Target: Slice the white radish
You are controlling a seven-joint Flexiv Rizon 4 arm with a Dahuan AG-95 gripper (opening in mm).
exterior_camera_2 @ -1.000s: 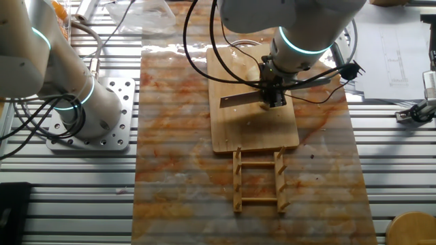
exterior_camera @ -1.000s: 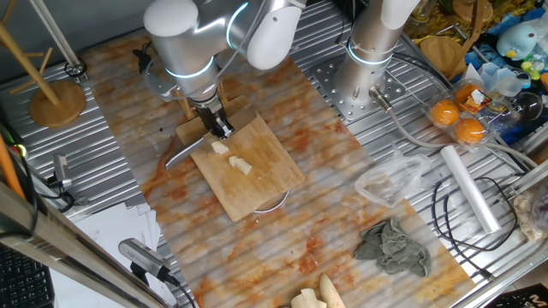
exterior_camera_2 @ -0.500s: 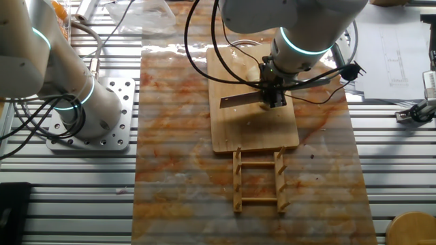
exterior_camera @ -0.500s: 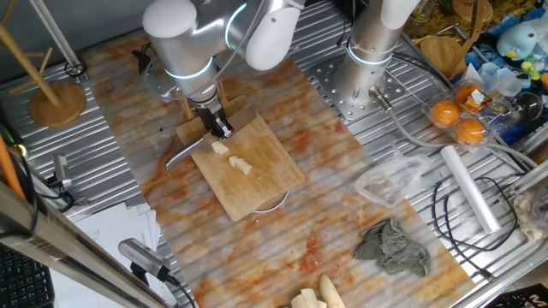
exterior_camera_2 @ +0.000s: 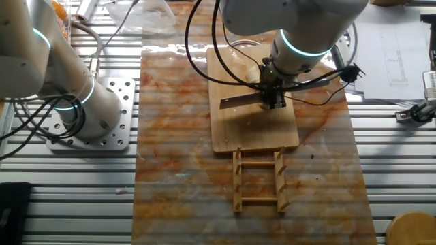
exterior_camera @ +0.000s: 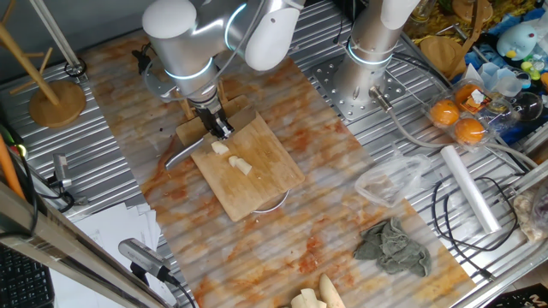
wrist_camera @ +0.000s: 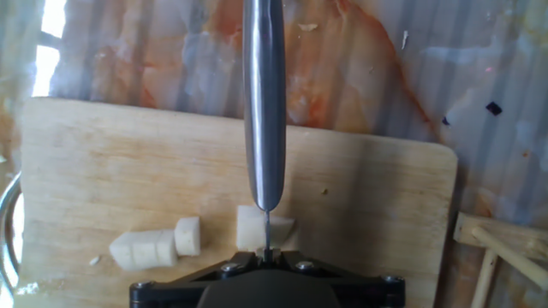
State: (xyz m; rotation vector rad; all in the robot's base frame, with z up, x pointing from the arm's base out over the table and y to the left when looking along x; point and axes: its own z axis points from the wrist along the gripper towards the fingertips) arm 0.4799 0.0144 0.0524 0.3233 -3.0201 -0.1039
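The white radish lies in several cream-white chunks on the wooden cutting board (exterior_camera: 265, 175) (exterior_camera_2: 253, 133) (wrist_camera: 103, 171). One chunk (wrist_camera: 257, 229) (exterior_camera: 221, 148) sits right under the knife's edge. A longer piece (wrist_camera: 141, 249) and a small slice (wrist_camera: 187, 235) lie to its left, and they show as one pale lump (exterior_camera: 242, 166) in one fixed view. My gripper (exterior_camera: 221, 128) (exterior_camera_2: 273, 101) (wrist_camera: 267, 255) is shut on the knife. The knife's steel handle points away from the hand, across the board's edge.
A wooden rack (exterior_camera_2: 259, 180) stands beside the board's end. A second arm's base (exterior_camera: 364, 77) (exterior_camera_2: 85, 116) is bolted nearby. Bigger cream-yellow pieces (exterior_camera: 315, 293), a grey cloth (exterior_camera: 392, 245), a clear bag (exterior_camera: 385, 181) and a wooden stand (exterior_camera: 56, 99) lie around the mat.
The arm has not shifted and the blade's angle has not changed over the chunk. The radish pieces have not moved.
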